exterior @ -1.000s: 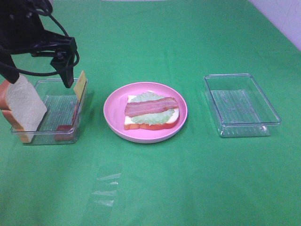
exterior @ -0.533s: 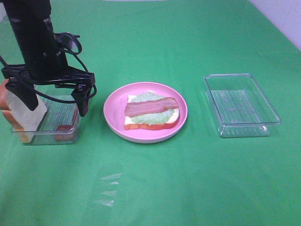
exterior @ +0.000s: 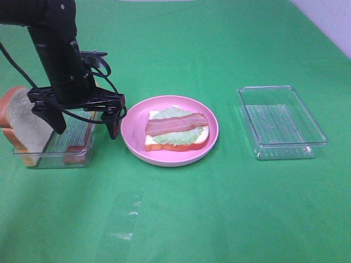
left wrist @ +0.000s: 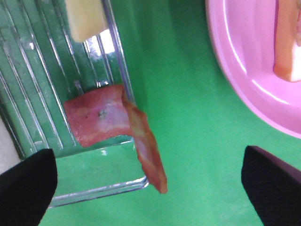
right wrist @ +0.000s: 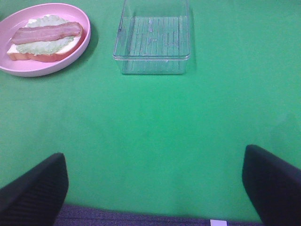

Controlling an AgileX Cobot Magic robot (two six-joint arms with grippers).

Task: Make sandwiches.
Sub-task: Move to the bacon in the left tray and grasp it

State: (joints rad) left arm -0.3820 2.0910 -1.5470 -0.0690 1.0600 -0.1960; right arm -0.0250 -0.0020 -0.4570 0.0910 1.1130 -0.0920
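An open sandwich (exterior: 176, 129) lies on the pink plate (exterior: 164, 157): a bread slice with lettuce and one bacon strip on top. My left gripper (exterior: 85, 121) hangs open over the right wall of the left clear tray (exterior: 52, 159), holding nothing. In the left wrist view (left wrist: 150, 188) it straddles a bacon strip (left wrist: 117, 127) that drapes over the tray wall, with a yellow cheese slice (left wrist: 84, 19) further in. A second bread slice (exterior: 27, 123) leans at the tray's left end. My right gripper (right wrist: 155, 188) is open over bare cloth, out of the exterior view.
An empty clear tray (exterior: 285, 153) stands to the right of the plate, also visible as the tray (right wrist: 153, 40) in the right wrist view. Green cloth covers the table. A pale wall edge shows at the back right.
The left arm has swung right and down, from above the tray's back left corner to its right wall near the plate. Its fingers stayed open and empty.
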